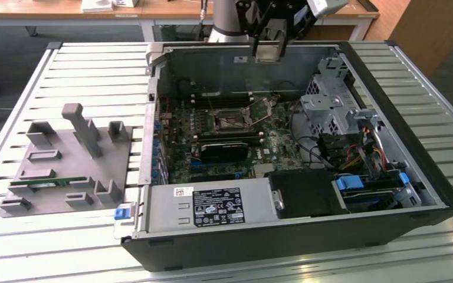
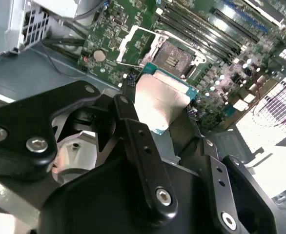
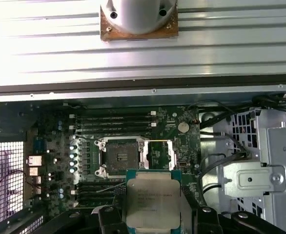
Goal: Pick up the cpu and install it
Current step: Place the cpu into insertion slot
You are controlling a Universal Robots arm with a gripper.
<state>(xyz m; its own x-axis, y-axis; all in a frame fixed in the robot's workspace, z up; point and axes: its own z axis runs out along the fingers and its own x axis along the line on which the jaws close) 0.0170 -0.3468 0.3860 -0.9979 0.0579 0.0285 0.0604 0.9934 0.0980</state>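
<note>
Pincer (image 3: 153, 218) closed on the cpu (image 3: 152, 197), gripping it by two opposite edges. Black fingers (image 3: 109, 218) press in from either side; no gap shows between pad and chip.

Cpu: square, so no real long axis. Silver-grey lid faces both wrist cameras, with a green rim showing around it in the second wrist view. Edges run roughly parallel to the edges of the socket (image 3: 119, 157). In the second wrist view one edge faces the socket.

Position: held in the air over the open computer case (image 1: 210, 71), near the case's far wall, toward the counter's (image 1: 92, 65) far edge. It hangs clear of the motherboard (image 3: 50, 161) and touches nothing but the fingers.

Room to move: the socket lies bare, its metal load frame (image 3: 158, 155) swung open beside it. Memory slots (image 3: 113, 122) flank two opposite sides of the socket, and the grey drive cage (image 3: 275, 161) stands well off to a third. Loose cables run between the cage and the board. A grey fixture tray (image 1: 53, 177) sits near the counter edge at the exterior view's left, apart from the case.
</note>
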